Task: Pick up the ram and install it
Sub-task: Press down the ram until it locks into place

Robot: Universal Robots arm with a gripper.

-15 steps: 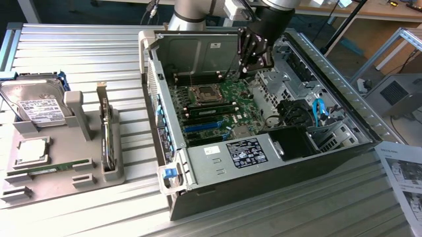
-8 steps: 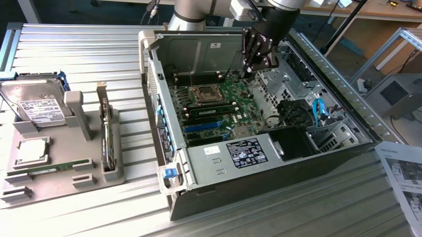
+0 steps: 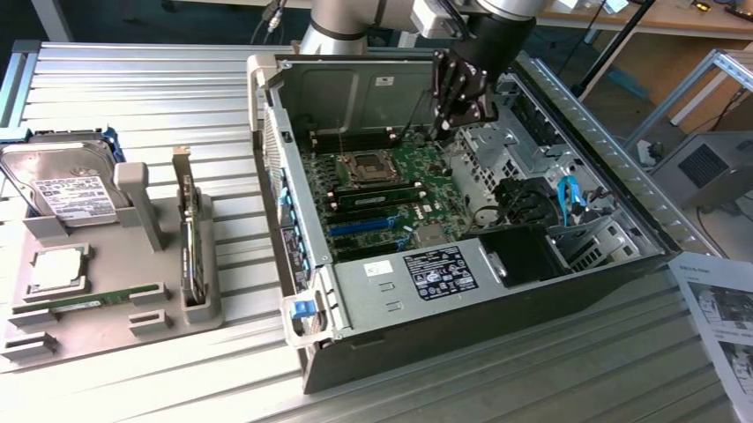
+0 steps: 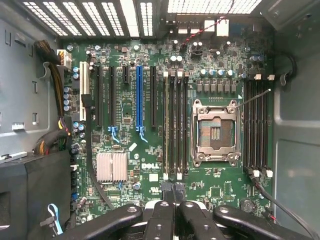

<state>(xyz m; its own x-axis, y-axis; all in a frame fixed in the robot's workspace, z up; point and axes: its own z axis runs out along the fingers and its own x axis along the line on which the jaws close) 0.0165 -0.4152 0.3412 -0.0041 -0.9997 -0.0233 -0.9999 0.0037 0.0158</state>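
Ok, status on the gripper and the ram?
Gripper shut, nothing seen held, above the green motherboard. Long green ram stick lying in grey tray. Dark upright expansion card beside it.

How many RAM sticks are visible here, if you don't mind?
2. One ram lies flat in the grey tray at the exterior view's left; another stick seems seated beside the processor socket. More may be hidden.
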